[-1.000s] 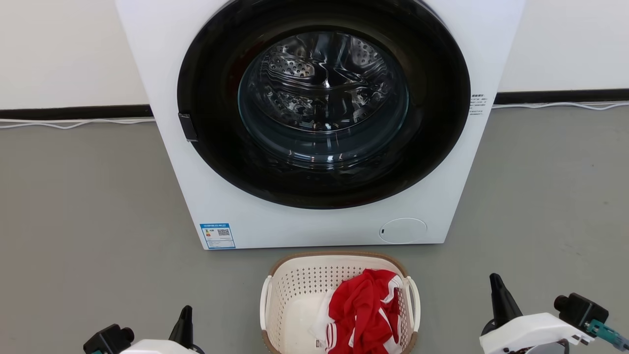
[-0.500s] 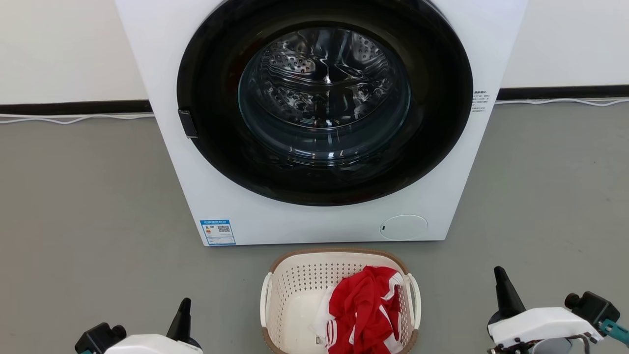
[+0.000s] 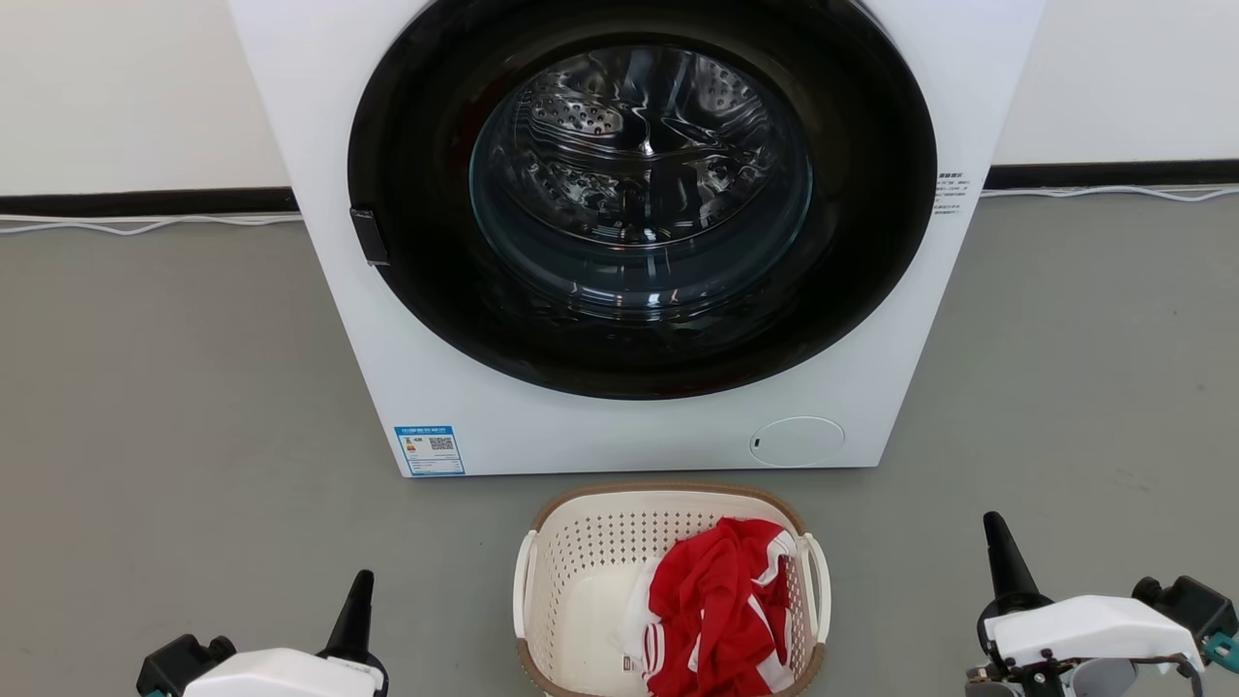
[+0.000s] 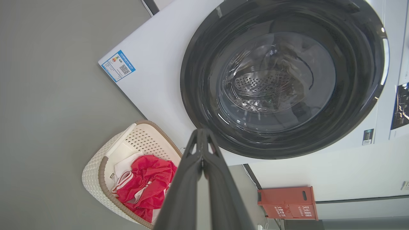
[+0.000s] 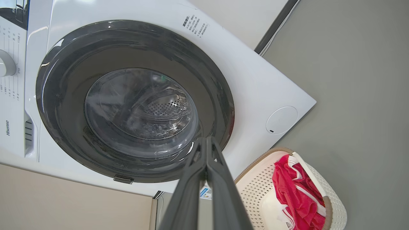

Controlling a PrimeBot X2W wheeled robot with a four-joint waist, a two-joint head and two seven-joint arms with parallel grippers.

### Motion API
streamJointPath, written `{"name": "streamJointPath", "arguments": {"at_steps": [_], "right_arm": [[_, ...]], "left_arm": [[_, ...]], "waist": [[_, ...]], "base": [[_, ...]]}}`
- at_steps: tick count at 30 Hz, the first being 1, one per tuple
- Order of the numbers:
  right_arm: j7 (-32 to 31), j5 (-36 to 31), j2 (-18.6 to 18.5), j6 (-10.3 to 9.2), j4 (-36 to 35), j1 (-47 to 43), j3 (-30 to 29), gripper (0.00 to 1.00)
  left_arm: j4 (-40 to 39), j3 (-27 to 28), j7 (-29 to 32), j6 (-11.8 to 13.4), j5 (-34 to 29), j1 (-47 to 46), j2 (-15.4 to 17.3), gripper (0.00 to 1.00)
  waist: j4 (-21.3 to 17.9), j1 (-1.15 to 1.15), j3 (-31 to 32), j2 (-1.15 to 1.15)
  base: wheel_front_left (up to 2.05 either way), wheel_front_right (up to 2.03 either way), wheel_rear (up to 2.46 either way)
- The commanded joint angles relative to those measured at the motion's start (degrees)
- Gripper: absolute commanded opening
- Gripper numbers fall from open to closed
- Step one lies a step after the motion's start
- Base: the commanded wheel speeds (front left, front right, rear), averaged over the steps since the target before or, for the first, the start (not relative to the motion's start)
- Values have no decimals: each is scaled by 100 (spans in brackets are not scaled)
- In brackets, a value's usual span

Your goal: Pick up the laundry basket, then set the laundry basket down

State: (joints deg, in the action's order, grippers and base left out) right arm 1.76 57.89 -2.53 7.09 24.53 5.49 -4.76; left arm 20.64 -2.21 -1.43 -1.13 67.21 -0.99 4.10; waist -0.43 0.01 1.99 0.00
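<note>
The laundry basket (image 3: 590, 561), cream-white and perforated with a brown rim and white side handles, stands on the grey floor just before the washer; it also appears in the left wrist view (image 4: 96, 172) and the right wrist view (image 5: 255, 188). A red-and-white garment (image 3: 721, 610) lies in its right half. My left gripper (image 3: 362, 578) is shut, low at the left, well apart from the basket. My right gripper (image 3: 995, 523) is shut too, off to the basket's right. Each wrist view shows its fingers pressed together, left gripper (image 4: 201, 131) and right gripper (image 5: 206, 139), with nothing held.
A white front-loading washer (image 3: 542, 436) with a closed round dark glass door (image 3: 639, 194) stands right behind the basket. A white cable (image 3: 135, 227) runs along the wall's black baseboard. A red box (image 4: 287, 203) stands by the wall in the left wrist view.
The whole head view has shifted, so the camera moved; washer and basket sit slightly higher in it. Both grippers stay shut; the right one shows a little higher and further right.
</note>
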Motion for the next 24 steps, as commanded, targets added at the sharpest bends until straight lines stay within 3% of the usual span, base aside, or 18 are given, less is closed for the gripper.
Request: {"name": "streamJointPath", "arguments": {"at_steps": [1,24], "right_arm": [[-65,187,-27,30,-223,127,59,0],[-444,1806,-31,35,-636,98,-57,0]], "left_arm": [[-188,163,37,-83,138,-356,39,0],[-422,519,415,-359,1314,-438,-42,0]], "waist": [[1,0,-6,0],[22,0,-111,0]], "base": [[0,0,0],[0,0,0]]}}
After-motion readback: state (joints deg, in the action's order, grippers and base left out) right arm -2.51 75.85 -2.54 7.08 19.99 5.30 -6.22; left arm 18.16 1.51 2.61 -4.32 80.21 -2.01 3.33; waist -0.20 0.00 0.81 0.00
